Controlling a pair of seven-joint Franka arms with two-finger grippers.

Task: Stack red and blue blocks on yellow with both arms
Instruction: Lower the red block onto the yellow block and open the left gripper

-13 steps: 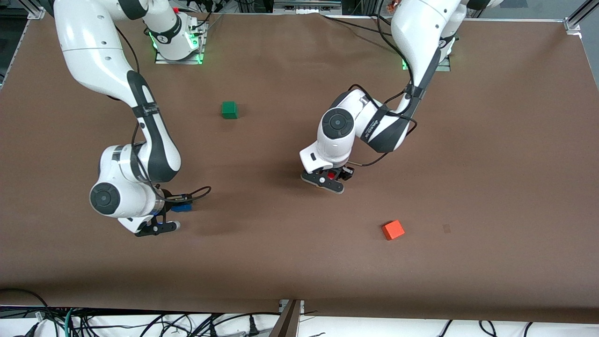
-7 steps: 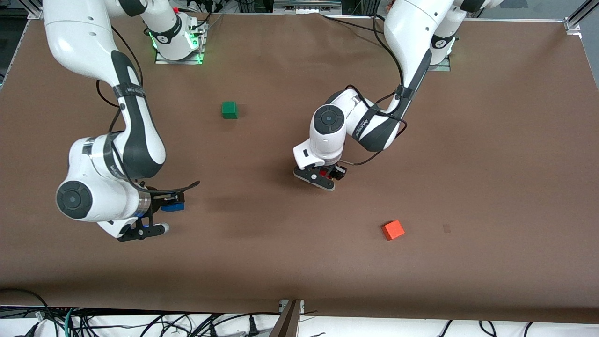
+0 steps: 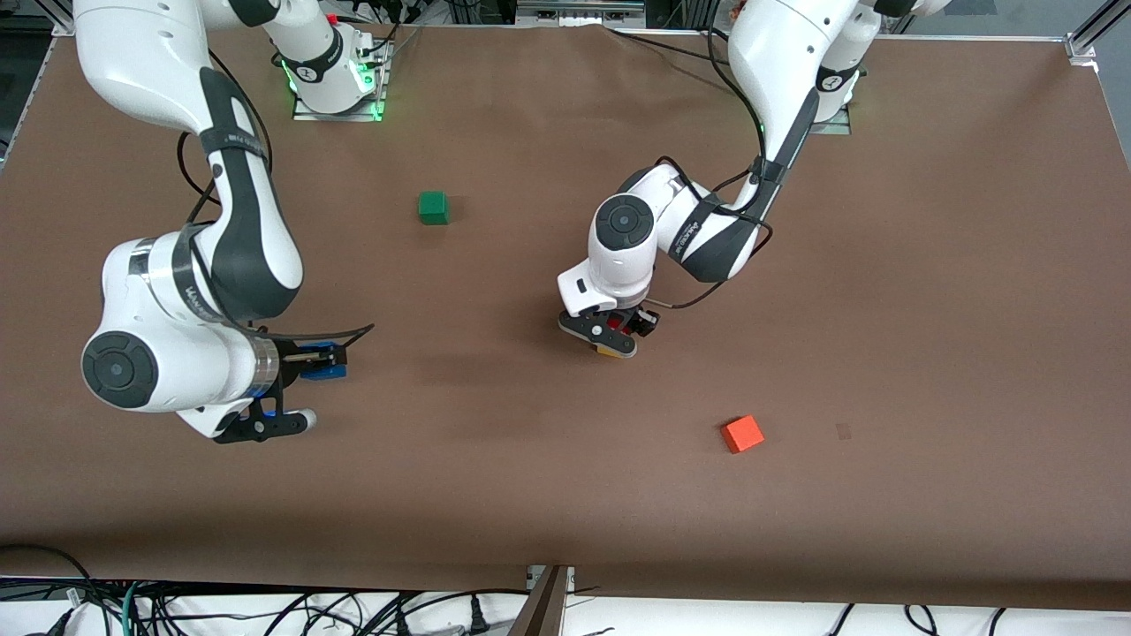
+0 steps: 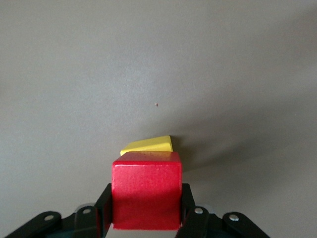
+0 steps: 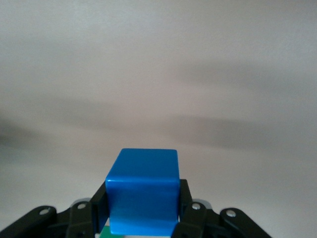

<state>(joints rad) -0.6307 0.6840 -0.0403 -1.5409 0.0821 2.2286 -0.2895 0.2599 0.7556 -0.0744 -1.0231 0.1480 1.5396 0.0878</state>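
Note:
My left gripper [image 3: 618, 332] is shut on the red block [image 3: 622, 328] in the middle of the table. In the left wrist view the red block [image 4: 146, 191] sits between the black fingers [image 4: 103, 210]. The yellow cube [image 4: 148, 145] lies on the table just under and ahead of it, and only a sliver of the yellow cube [image 3: 608, 351] shows in the front view. My right gripper [image 3: 318, 364] is shut on the blue block [image 3: 323, 371] and holds it above the table toward the right arm's end. The blue block [image 5: 143, 191] fills the jaws in the right wrist view.
A green cube [image 3: 433, 208] sits on the brown table [image 3: 928, 309] closer to the robot bases. An orange cube [image 3: 742, 434] lies nearer to the front camera, toward the left arm's end.
My right arm has risen and drawn toward its own end of the table with the blue block. My left gripper has shifted slightly with the red block, and a yellow sliver now shows beneath it.

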